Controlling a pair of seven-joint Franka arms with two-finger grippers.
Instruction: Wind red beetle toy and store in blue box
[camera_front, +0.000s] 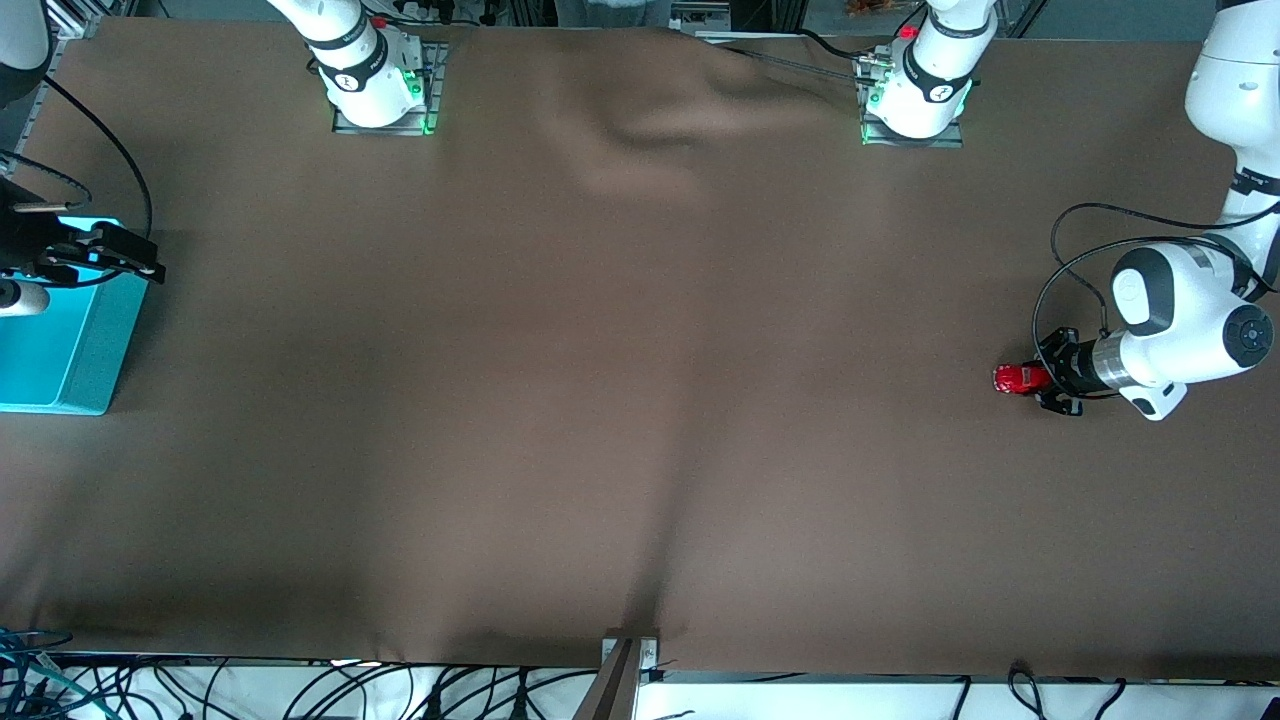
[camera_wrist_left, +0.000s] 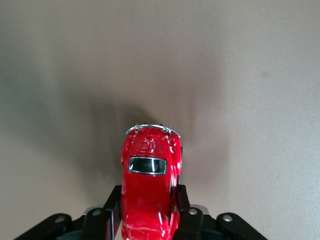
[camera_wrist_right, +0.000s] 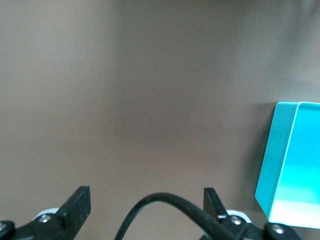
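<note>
So the winding step looks to be in hand: the red beetle toy (camera_front: 1018, 379) is clamped by its sides in the left gripper (camera_front: 1040, 381), low at the brown table cloth (camera_front: 640, 400) near the left arm's end. Glossy red body, small dark window, silvery bumper showing. Next, a drag-back over the cloth is probably called for, then a long carry to the blue box (camera_front: 62, 335) at the right arm's end, where the right gripper (camera_front: 125, 255) is parked wide open and empty over the box.
</note>
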